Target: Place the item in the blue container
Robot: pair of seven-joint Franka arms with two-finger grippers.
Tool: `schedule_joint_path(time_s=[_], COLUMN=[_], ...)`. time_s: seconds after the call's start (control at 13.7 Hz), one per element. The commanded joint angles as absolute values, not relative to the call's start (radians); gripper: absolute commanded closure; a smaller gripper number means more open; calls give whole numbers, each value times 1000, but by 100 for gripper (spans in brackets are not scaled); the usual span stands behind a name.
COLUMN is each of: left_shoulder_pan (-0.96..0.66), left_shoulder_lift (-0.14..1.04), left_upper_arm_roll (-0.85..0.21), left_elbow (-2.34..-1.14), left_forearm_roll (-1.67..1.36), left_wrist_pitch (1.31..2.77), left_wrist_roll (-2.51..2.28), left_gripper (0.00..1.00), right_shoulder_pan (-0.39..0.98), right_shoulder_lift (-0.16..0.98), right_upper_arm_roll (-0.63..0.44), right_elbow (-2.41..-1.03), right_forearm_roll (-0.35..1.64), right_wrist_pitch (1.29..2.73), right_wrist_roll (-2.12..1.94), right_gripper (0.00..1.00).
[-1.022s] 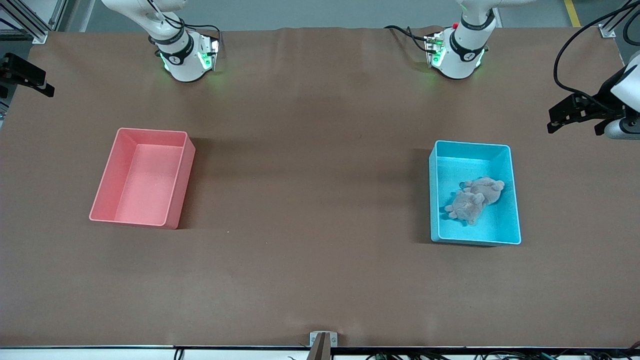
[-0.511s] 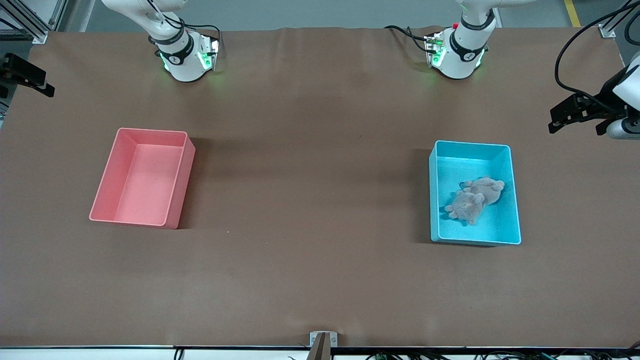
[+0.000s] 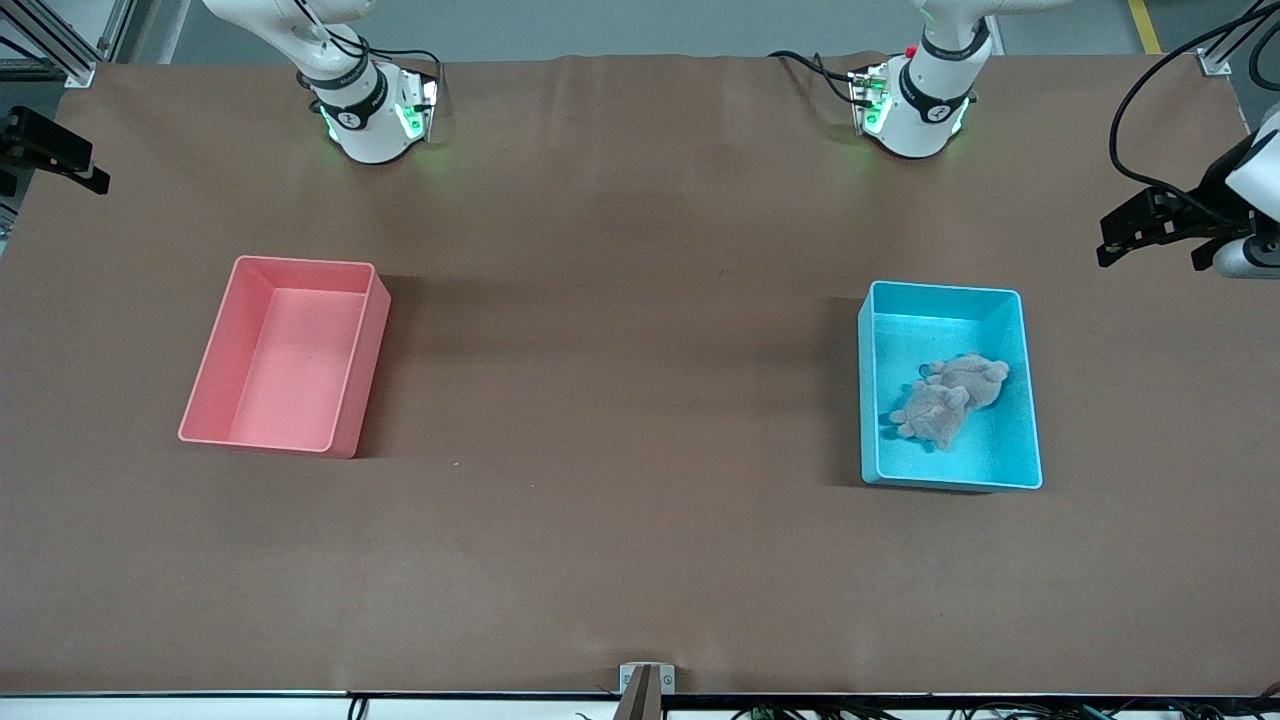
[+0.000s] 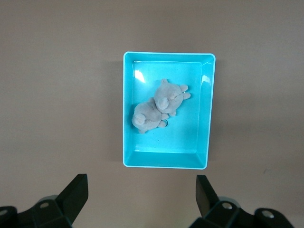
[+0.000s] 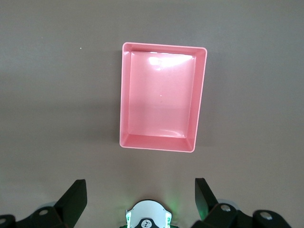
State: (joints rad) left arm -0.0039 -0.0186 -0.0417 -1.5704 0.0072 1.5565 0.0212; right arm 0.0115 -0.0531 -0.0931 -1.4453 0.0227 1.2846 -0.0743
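The blue container (image 3: 1030,400) stands on the table toward the left arm's end, and a grey plush toy (image 3: 948,398) lies inside it. In the left wrist view the plush toy (image 4: 156,107) rests in the middle of the blue container (image 4: 206,109). My left gripper (image 4: 141,179) hangs high over the table beside the container, open and empty. In the front view the left gripper (image 3: 1150,258) shows at the picture's edge. My right gripper (image 5: 139,182) is open and empty too, high over its own base (image 5: 147,216).
A pink bin (image 3: 365,330) of the same size stands empty toward the right arm's end; the right wrist view shows the pink bin (image 5: 124,104) from above. Brown paper covers the table (image 3: 620,400). Both arm bases stand along the edge farthest from the front camera.
The left gripper has shifted very slightly in the front view. The bins, the toy and the right arm have not moved.
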Motion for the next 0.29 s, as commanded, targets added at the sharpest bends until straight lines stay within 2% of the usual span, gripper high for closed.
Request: schedule_joint_path(time_s=[0.0,0.22], left_shoulder_pan=[-8,-6], left_shoulder_lift=[-12,-11], left_upper_arm_roll=[-38,-40], left_elbow=[-1552,-1552], left_forearm_roll=[-6,-8], left_wrist_pitch=[1537,1537], left_wrist_roll=[18,18], left_gripper=[0,0], right_shoulder_pan=[5,5], right_shoulder_lift=[-72,-72], right_upper_arm_roll=[-87,-87], right_elbow=[-1466,-1468], right_forearm_roll=[29,29], right_wrist_pitch=[1298,1307], right_wrist_roll=[-78,-78], right_gripper=[0,0])
